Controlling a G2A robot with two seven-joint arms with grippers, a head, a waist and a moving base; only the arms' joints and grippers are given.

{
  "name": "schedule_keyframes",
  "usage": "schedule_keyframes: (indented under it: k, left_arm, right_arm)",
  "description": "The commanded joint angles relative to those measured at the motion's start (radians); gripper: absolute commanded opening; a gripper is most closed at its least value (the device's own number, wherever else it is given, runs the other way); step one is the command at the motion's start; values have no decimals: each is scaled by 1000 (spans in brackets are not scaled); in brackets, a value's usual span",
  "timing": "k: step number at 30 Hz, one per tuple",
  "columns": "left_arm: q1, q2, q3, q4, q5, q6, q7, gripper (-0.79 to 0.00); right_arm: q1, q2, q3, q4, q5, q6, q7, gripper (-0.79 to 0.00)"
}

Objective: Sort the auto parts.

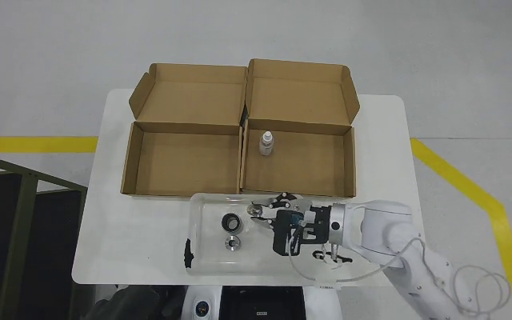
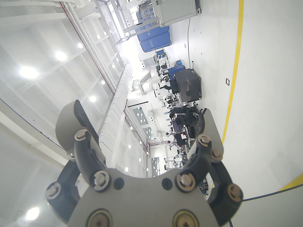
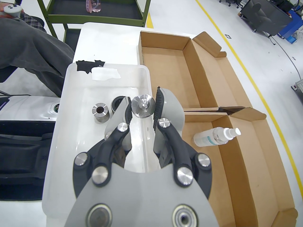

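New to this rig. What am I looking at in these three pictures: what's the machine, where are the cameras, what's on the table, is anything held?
This is a two-armed robot working at a white table. The top view looks down from a camera on the robot, above its arms. The other two pictures come from a camera on each wrist, so each shows that arm's own gripper up close.

On the table are an open cardboard box and a second box that holds a spray bottle. In front of them is a clear bin of metal parts.

The right gripper is in the bin, shut on a round metal part. A metal cylinder and a dark ring sit beside it. The left gripper is open, holds nothing, and points out into the room.
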Motion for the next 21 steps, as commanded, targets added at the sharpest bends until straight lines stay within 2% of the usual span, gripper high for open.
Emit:
schedule_keyframes:
  k: [1, 11, 21]
  left_arm:
    - [0, 0, 0, 0, 0, 0, 0, 0]
    - [0, 0, 0, 0, 0, 0, 0, 0]
    - [0, 0, 0, 0, 0, 0, 0, 0]
  right_arm:
    - [-2, 2, 14, -2, 1, 0, -2, -785]
    - [20, 9, 85, 41, 29, 6, -12, -785]
    - [144, -3, 56, 199, 68, 13, -4, -785]
